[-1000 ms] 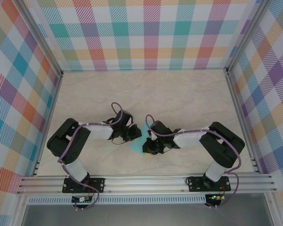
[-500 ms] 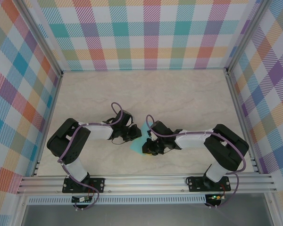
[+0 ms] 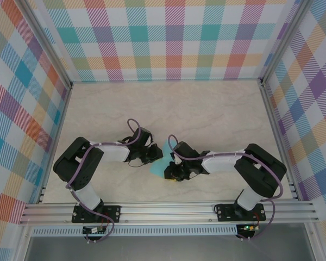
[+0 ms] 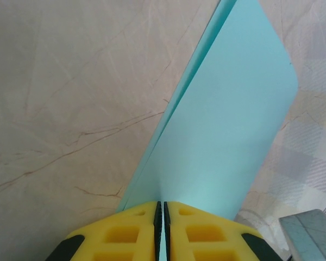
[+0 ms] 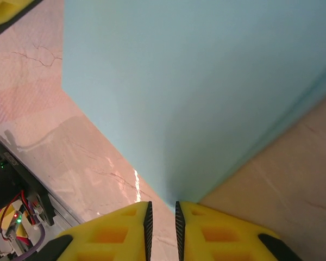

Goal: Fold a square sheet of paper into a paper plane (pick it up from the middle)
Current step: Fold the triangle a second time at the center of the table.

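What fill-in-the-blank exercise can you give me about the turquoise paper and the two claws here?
1. The left claw is pinched shut on a piece of turquoise ____.
2. The fingers of both claws are coloured ____.
3. The right claw shows a narrow ____ between its fingers, by a corner of the sheet.
Missing words: paper; yellow; gap.

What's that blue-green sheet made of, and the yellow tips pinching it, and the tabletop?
The sheet looks like thin matte paper: it bends smoothly into two layers with crisp edges. The yellow pads of the left pincer seem moulded foam or soft plastic, with recessed pockets. The tabletop looks marble-patterned, stone or laminate, with thin veins and a faint sheen.
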